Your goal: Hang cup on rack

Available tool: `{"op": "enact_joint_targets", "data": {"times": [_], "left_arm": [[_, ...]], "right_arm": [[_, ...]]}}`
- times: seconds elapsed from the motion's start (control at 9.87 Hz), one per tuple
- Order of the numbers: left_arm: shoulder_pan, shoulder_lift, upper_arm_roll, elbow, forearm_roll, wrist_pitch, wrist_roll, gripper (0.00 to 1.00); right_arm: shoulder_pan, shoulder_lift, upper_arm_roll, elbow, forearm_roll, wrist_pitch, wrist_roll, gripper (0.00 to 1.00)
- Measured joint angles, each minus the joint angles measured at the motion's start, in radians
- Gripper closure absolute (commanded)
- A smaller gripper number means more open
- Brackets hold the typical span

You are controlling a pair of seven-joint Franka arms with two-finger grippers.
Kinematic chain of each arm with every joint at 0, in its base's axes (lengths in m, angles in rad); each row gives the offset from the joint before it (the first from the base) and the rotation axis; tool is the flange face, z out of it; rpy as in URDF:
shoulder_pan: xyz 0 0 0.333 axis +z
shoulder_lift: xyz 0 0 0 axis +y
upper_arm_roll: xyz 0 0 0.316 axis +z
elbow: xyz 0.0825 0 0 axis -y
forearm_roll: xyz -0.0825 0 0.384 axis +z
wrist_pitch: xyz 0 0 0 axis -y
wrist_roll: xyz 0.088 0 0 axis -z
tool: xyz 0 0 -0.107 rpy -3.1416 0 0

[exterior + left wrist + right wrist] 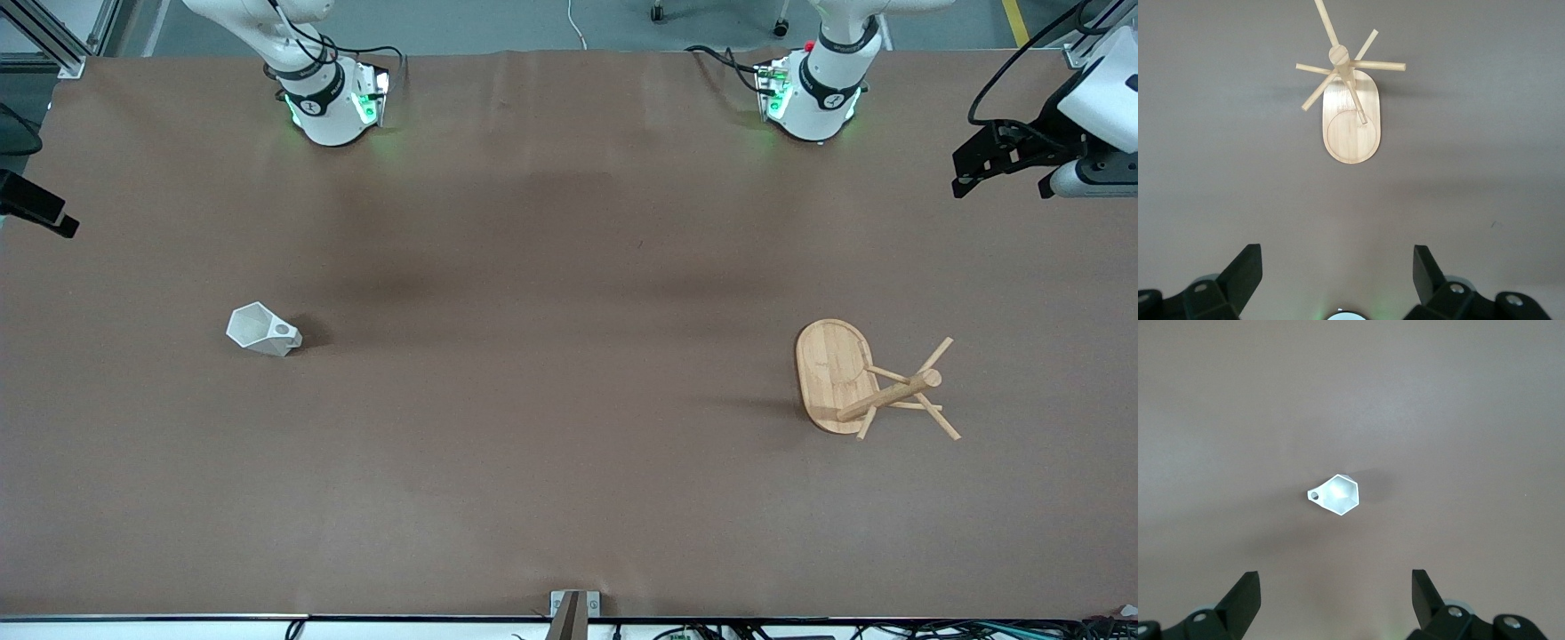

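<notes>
Brown matting covers the whole table [551, 222], and only 2 things sit on it: the cup [260, 329] toward the right arm's end and the rack [867, 380] toward the left arm's end, well apart from each other. The main risk, as I judge it, lies in the cup itself: it is small, faceted and tapering, so fingers closing on slanted faces could squeeze it out sideways or tip it. Its handle [1314, 495] has just 1 small hole, so a grasp that covers or misaligns the hole would leave nothing to thread onto a thin peg. A push against a peg could also shift or tilt the rack, since nothing holds its base [1351, 127]. The right gripper [1335, 600] hangs high over the cup, fingers spread wide, holding and touching nothing. The left gripper [1337, 277] hangs high over the table by the rack, likewise spread wide and empty. Neither arm has begun a grasp.
</notes>
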Motion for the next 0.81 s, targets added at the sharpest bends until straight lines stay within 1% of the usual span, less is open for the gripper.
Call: {"op": "enact_joint_targets", "data": {"times": [0.61, 0.71, 0.81], "left_arm": [[0.001, 0.01, 0.002, 0.013, 0.0, 0.003, 0.0, 0.0], [0.001, 0.014, 0.002, 0.014, 0.0, 0.004, 0.0, 0.0], [0.001, 0.017, 0.002, 0.015, 0.0, 0.004, 0.0, 0.0]], "right_arm": [[0.0, 0.0, 0.001, -0.002, 0.0, 0.0, 0.0, 0.0], [0.0, 0.002, 0.0, -0.016, 0.0, 0.006, 0.0, 0.0], [0.0, 0.005, -0.001, -0.062, 0.0, 0.044, 0.0, 0.0]]}}
